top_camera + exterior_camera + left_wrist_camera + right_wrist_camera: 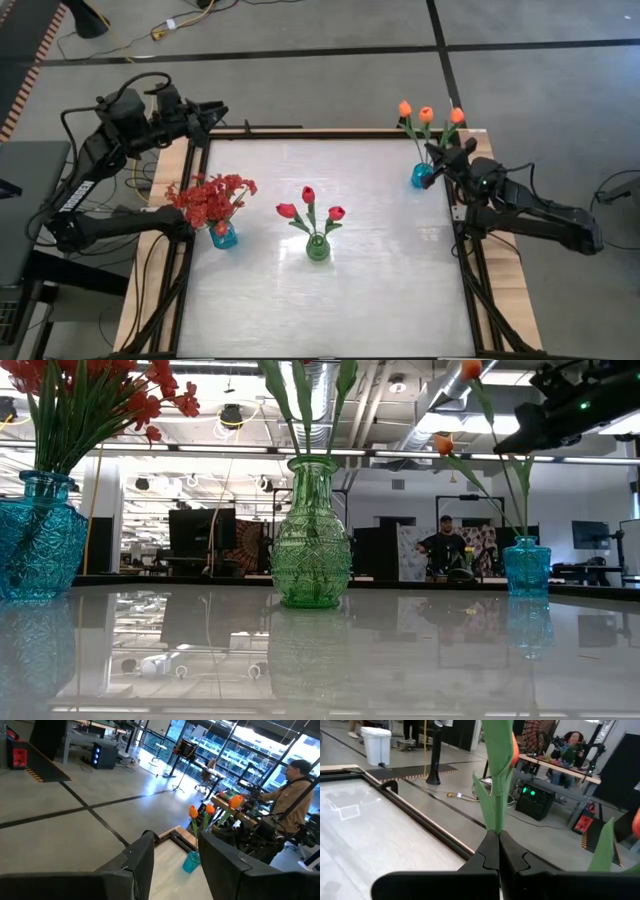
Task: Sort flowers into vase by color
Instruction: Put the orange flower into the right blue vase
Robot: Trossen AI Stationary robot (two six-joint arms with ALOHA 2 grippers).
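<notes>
Right gripper [498, 851] at the table's far right corner, fingers pinched tight on the green stem of an orange tulip [457, 116], one of three orange tulips standing in the small blue vase [422, 176]. Left gripper [172, 865] parked over the far left corner, fingers spread, nothing between them. Mid-table: three red tulips [308, 195] in the green vase [318, 247]; near the left edge, the bushy red spray [210, 196] in a second blue vase [223, 236].

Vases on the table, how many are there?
3. A blue vase with the red sprays sits left, a green vase in the middle, another blue vase at the back right, by the right gripper.
</notes>
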